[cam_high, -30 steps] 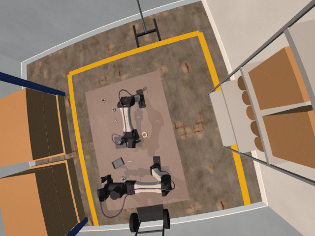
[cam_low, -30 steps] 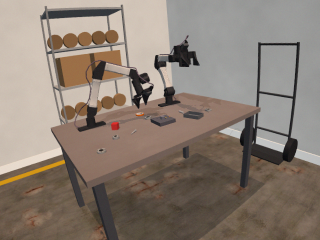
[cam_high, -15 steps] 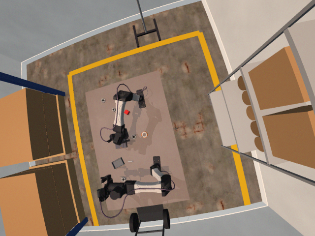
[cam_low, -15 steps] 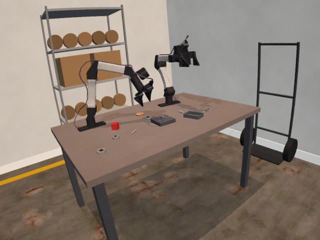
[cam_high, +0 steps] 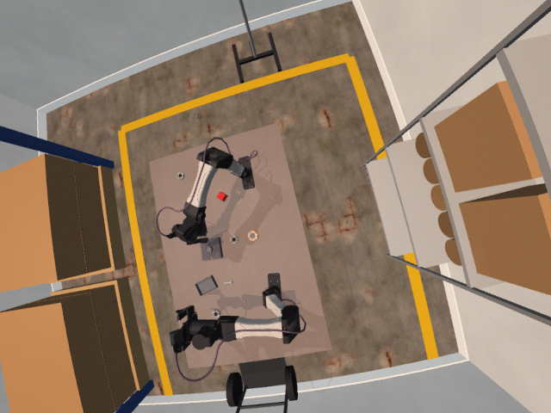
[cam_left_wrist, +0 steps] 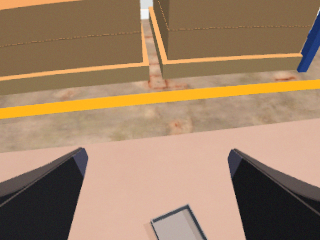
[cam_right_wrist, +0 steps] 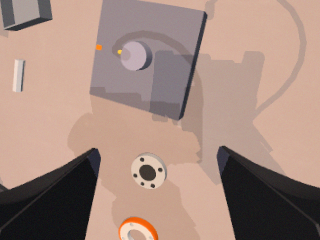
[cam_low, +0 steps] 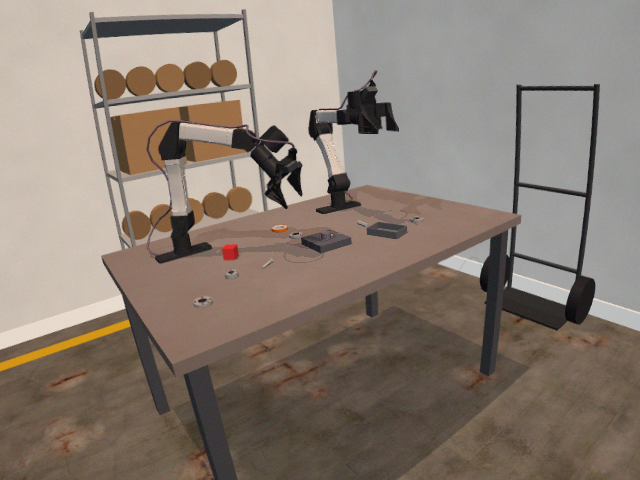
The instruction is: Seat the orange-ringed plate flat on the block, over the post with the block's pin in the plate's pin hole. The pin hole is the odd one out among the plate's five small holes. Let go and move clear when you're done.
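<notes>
We see the orange-ringed plate (cam_high: 248,236) (cam_low: 279,230) (cam_right_wrist: 135,220) lying flat on the tabletop (cam_high: 275,142) (cam_low: 310,289) (cam_left_wrist: 120,200) (cam_right_wrist: 280,150), away from the dark block (cam_high: 218,254) (cam_low: 336,242) (cam_right_wrist: 115,80). It is not on the post (cam_high: 210,249) (cam_low: 324,235) (cam_right_wrist: 133,56) yet. A small gray ring (cam_high: 230,240) (cam_low: 291,236) (cam_right_wrist: 149,160) sits between the plate and the block. The round post stands up from the block, with a tiny yellow spot (cam_right_wrist: 119,52) right beside it. Our right claw (cam_high: 202,241) (cam_low: 293,201) (cam_right_wrist: 158,151) is up in the air, tipped down, with its fingers apart and nothing in them. Our left claw (cam_high: 186,312) (cam_low: 386,127) (cam_left_wrist: 158,152) is high up too, at the other end, and it is wide open and holds nothing. The little tray (cam_high: 198,287) (cam_low: 385,234) (cam_left_wrist: 170,213) (cam_right_wrist: 30,22) is near the block, on the side away from the red cube (cam_high: 221,195) (cam_low: 230,252). A short pale stick (cam_high: 228,282) (cam_low: 362,223) (cam_right_wrist: 18,75) lies just beside the tray. We can't tell in the right claw's view which of the orange plate's holes is the odd one, because the picture's edge cuts the plate off.
</notes>
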`<state>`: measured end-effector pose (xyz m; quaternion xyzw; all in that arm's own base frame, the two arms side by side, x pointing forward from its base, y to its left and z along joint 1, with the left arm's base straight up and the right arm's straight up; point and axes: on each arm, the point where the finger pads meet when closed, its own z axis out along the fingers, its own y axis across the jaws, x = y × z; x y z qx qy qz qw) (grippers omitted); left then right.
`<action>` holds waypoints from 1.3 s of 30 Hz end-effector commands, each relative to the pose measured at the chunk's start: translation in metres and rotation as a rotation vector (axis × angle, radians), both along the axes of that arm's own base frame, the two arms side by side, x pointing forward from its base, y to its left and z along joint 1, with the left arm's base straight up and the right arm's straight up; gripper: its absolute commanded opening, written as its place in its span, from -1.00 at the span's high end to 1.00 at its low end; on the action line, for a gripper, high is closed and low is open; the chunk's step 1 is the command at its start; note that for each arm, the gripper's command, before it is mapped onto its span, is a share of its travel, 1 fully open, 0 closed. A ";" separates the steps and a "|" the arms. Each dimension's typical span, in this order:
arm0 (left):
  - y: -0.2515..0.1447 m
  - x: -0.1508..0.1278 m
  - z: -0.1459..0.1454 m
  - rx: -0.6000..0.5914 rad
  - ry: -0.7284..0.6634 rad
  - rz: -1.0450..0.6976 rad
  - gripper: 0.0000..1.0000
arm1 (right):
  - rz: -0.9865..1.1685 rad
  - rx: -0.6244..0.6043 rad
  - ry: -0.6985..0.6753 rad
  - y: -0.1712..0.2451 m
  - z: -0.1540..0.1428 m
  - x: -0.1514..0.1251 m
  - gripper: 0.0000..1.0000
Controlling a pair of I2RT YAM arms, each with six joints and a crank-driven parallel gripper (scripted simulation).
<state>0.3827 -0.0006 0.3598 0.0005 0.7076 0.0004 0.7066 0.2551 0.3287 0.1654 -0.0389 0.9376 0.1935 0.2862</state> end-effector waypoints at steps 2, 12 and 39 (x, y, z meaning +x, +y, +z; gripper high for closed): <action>0.001 -0.004 0.003 0.009 -0.002 -0.002 -1.00 | 0.027 0.060 -0.076 -0.005 0.017 0.018 -0.66; 0.001 -0.004 0.003 0.009 -0.002 -0.002 -1.00 | -0.020 0.101 -0.242 -0.052 0.052 0.068 -0.66; 0.001 -0.004 0.003 0.009 -0.002 -0.002 -1.00 | -0.163 0.035 -0.647 -0.188 0.131 0.133 -0.66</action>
